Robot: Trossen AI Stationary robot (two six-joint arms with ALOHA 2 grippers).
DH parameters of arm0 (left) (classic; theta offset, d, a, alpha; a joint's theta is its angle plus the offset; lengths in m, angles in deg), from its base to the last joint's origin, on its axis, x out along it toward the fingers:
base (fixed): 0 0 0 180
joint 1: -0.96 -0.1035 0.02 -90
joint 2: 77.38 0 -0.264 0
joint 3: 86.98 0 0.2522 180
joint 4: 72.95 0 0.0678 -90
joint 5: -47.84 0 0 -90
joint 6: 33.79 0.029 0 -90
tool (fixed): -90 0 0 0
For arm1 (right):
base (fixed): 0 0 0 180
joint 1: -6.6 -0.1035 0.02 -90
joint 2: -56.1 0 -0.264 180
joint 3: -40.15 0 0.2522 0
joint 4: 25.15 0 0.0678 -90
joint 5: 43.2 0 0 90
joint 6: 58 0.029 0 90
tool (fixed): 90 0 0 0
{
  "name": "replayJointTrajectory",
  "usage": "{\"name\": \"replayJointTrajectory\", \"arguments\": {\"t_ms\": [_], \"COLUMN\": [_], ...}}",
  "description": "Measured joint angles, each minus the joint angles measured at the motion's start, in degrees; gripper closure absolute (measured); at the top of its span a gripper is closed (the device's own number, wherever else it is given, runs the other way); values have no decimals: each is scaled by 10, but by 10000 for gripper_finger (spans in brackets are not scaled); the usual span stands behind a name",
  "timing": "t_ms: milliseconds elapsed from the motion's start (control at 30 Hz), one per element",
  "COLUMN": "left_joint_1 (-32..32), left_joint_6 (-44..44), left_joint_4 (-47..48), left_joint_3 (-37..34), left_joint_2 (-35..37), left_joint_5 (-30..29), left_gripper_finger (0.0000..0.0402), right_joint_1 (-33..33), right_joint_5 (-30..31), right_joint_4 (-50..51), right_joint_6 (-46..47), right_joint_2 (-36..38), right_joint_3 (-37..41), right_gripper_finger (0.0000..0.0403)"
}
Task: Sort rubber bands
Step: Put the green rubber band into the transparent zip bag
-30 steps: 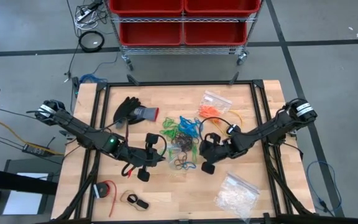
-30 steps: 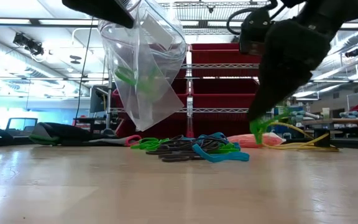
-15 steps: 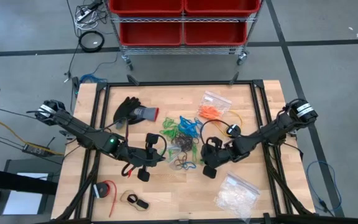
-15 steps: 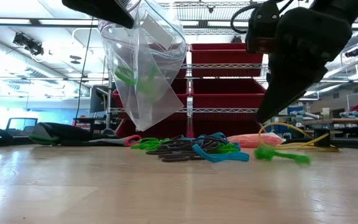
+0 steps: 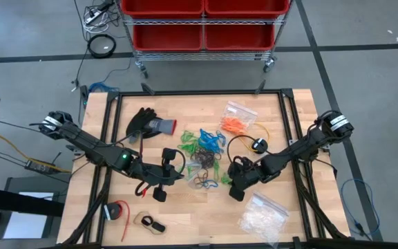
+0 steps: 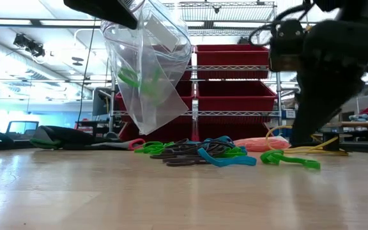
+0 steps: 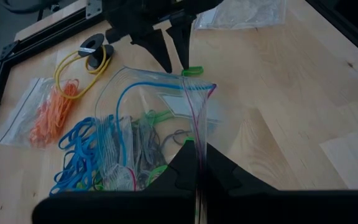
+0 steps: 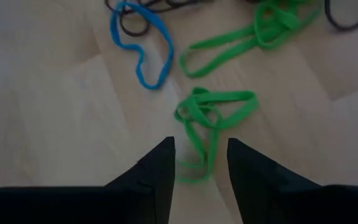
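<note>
Two arms work over the worktop [image 5: 268, 221]. On the left, the left pincer [image 7: 194, 163] is closed on the rim of a clear bag [image 6: 149, 70], holding it hanging above the wood with a few green loops inside. At centre lies the pile of rubber bands [image 5: 204, 155], blue, green and black. Just right of it, the right pincer [image 8: 201, 163] stands open over a tangled green band [image 8: 213, 115] lying flat. These loops look light, limp and stretchy; pinching a raised strand should work best.

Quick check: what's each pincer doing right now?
Left pincer: shut on the clear bag.
Right pincer: open, empty, over a green rubber band.
</note>
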Motion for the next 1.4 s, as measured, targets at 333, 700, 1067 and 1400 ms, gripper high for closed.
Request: {"name": "replayJointTrajectory", "arguments": {"t_ms": [333, 700, 1067, 1400], "left_joint_1": [0, 0, 0, 0], "left_joint_6": [0, 0, 0, 0], "left_joint_4": [-1, -1, -1, -1], "left_joint_3": [0, 0, 0, 0], "left_joint_2": [0, 0, 0, 0], "left_joint_5": [0, 0, 0, 0], "left_gripper_finger": [386, 386, 386, 386], "right_joint_1": [-23, -45, -50, -23], "right_joint_5": [17, 56, 179, 149], "right_joint_4": [-141, 45, 223, 67], "right_joint_6": [31, -63, -195, -283], "right_joint_2": [-43, -106, 23, 43], "right_joint_3": [57, -71, -228, -228], "right_gripper_finger": [270, 392, 402, 403]}}
